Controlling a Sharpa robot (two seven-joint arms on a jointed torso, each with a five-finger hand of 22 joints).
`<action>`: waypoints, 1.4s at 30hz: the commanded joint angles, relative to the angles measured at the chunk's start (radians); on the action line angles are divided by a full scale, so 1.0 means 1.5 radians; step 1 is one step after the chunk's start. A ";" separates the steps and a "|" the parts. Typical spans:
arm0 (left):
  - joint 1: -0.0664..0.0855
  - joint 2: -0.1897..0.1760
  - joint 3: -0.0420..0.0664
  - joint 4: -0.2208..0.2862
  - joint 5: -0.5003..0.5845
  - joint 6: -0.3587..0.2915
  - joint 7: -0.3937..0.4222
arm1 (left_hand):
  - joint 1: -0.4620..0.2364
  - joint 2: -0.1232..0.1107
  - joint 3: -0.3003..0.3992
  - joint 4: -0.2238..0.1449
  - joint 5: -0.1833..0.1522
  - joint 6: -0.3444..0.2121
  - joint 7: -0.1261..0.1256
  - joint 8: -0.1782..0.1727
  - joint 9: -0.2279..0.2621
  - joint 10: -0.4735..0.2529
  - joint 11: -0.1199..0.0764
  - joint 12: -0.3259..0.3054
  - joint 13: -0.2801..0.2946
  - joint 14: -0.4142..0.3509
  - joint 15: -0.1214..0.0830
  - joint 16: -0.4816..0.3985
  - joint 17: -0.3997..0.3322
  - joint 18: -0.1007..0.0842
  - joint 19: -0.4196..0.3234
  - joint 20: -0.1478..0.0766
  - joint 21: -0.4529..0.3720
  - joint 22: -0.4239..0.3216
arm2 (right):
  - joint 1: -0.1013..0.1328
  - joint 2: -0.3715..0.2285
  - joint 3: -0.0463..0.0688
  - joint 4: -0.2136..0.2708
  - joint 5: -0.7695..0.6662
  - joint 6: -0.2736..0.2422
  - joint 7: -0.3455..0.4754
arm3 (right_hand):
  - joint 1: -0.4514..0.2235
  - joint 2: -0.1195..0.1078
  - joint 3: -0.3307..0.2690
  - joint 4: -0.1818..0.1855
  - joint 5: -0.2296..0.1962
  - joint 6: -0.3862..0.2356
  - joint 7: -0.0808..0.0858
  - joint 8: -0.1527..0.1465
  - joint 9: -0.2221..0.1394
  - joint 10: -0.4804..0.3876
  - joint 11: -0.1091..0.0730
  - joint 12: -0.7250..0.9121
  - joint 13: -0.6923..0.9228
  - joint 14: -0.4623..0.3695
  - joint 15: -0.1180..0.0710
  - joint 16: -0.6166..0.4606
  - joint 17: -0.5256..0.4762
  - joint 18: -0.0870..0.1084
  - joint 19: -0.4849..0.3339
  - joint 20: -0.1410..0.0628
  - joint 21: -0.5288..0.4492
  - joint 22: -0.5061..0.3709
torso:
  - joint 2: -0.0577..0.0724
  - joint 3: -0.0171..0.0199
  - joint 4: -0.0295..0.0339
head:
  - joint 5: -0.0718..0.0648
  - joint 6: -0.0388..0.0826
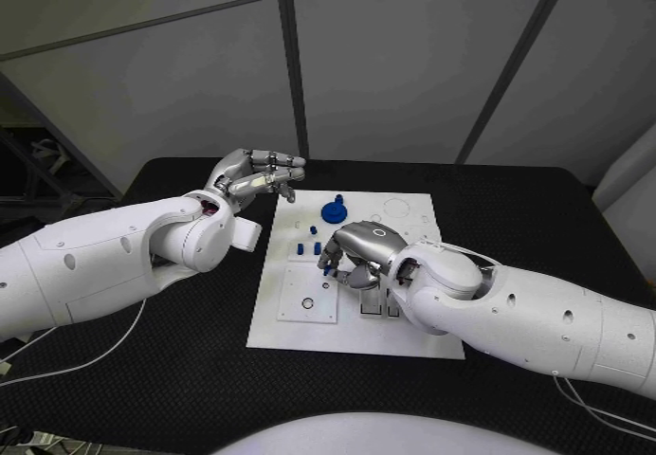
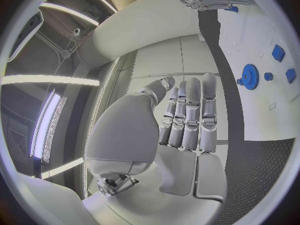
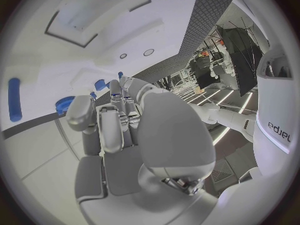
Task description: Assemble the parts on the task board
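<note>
Across the black counter point(image 1: 547, 204) lies the white task board point(image 1: 410, 332), lengthwise away from me, with both my arms reaching in over it.

Left robot hand point(image 1: 257, 176): it hovers off the board's far left corner, above the counter. The wrist view shows its fingers point(image 2: 187, 115) straight and side by side, nothing in them. It holds nothing.

Right robot hand point(image 1: 359, 248): it is low over the middle of the board, fingers curled downward. A small blue part point(image 1: 331, 269) shows just at its fingertips. That part is pinched, not merely beside the fingers; my own palm blocks the wrist view of the contact.

Parts, in order of size: the blue gear point(image 1: 335, 208) stands on the far half of the board, apart from both hands. A blue rod point(image 3: 14, 106) shows in the right wrist view, lying clear of the fingers. Several small blue pieces point(image 1: 306, 245) sit in a cluster left of my right hand.

Status, as judged: assembly is early; most parts appear unseated.

Risks: my right hand crowds the small pieces, so a sideways move could sweep them out of place. A weak fingertip hold could drop the part short of its seat. The left hand does not brace the board, so a downward push might shift it.
</note>
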 commanded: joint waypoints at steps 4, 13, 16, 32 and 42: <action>0.001 0.002 0.001 0.002 0.002 0.009 0.002 | 0.003 0.002 -0.002 0.000 -0.001 -0.003 0.001 -0.004 -0.001 -0.006 -0.001 0.002 0.001 -0.005 0.001 -0.004 -0.001 0.003 -0.007 0.000 -0.003 -0.001 | 0.000 0.003 -0.011 -0.002 0.002 0.041 0.004 | -0.006 -0.001 -0.001 -0.004 0.000 0.002 0.001 0.004 0.001 0.002 0.001 -0.002 0.001 0.036 -0.004 0.003 -0.001 -0.006 0.003 0.000 0.003 0.000 | 0.000 -0.0001 -0.0004 | 0.004 -0.005; 0.001 0.001 0.001 0.002 0.002 0.009 0.001 | 0.003 0.003 -0.003 0.000 -0.001 -0.003 0.001 -0.004 -0.001 -0.006 -0.001 0.003 0.001 -0.006 0.001 -0.004 -0.001 0.003 -0.007 0.000 -0.004 -0.001 | -0.001 0.005 -0.014 -0.005 -0.001 0.058 -0.001 | -0.006 -0.001 -0.001 -0.004 0.000 0.002 0.001 0.003 0.001 0.002 0.001 -0.002 0.001 0.036 -0.004 0.002 -0.001 -0.005 0.003 0.000 0.003 0.000 | -0.001 -0.0003 -0.0001 | 0.006 -0.008; 0.001 0.002 0.001 0.002 0.002 0.009 0.001 | 0.003 0.003 -0.003 0.000 -0.001 -0.003 0.001 -0.004 -0.001 -0.006 -0.001 0.003 0.001 -0.006 0.001 -0.004 -0.001 0.003 -0.007 0.000 -0.004 -0.001 | -0.001 0.005 -0.014 -0.005 -0.003 0.061 -0.002 | -0.006 -0.001 -0.001 -0.004 0.000 0.002 0.001 0.003 0.001 0.002 0.001 -0.002 0.001 0.036 -0.004 0.002 -0.001 -0.005 0.003 0.000 0.003 0.000 | 0.000 0.0000 -0.0003 | 0.007 -0.008; 0.001 0.002 0.001 0.003 0.002 0.010 0.000 | 0.003 0.003 -0.003 0.000 -0.001 -0.003 0.001 -0.004 -0.001 -0.006 -0.001 0.003 0.001 -0.006 0.001 -0.004 -0.001 0.003 -0.007 0.000 -0.004 -0.001 | -0.001 0.014 -0.014 -0.012 -0.012 0.081 -0.016 | -0.011 -0.001 -0.004 -0.003 -0.002 0.000 0.002 0.002 0.001 0.001 0.001 -0.005 0.002 0.035 -0.003 0.003 -0.002 -0.005 0.001 0.000 0.003 0.000 | 0.000 -0.0005 -0.0003 | 0.006 -0.008; 0.001 0.001 0.001 0.004 0.002 0.012 -0.001 | 0.003 0.003 -0.003 0.000 -0.001 -0.003 0.001 -0.004 -0.001 -0.006 -0.001 0.003 0.001 -0.006 0.001 -0.004 -0.001 0.003 -0.007 0.000 -0.004 -0.001 | -0.001 0.020 -0.017 -0.015 -0.017 0.092 -0.024 | -0.029 -0.005 -0.015 0.000 0.005 -0.023 0.010 -0.014 -0.001 -0.022 0.009 -0.022 0.001 0.034 0.004 0.005 -0.005 -0.005 -0.006 0.005 0.000 -0.004 | -0.001 -0.0005 -0.0005 | 0.006 -0.008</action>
